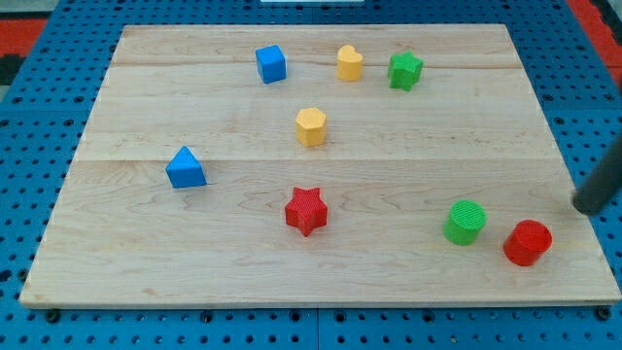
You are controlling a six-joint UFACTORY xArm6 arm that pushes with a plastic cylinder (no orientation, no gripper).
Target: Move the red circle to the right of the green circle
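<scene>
The red circle block (527, 242) — a short ribbed cylinder with a flat round top — sits near the bottom right corner of the pale wooden surface (146, 262), upright, just to the view's right of the green circle block (465, 222) and slightly lower, a small gap between them. My tip (586, 207) rests up and to the right of the red one, near it but apart — a dark rod shape, its fingers not distinct. The red star block (306, 211) lies well to the left.
</scene>
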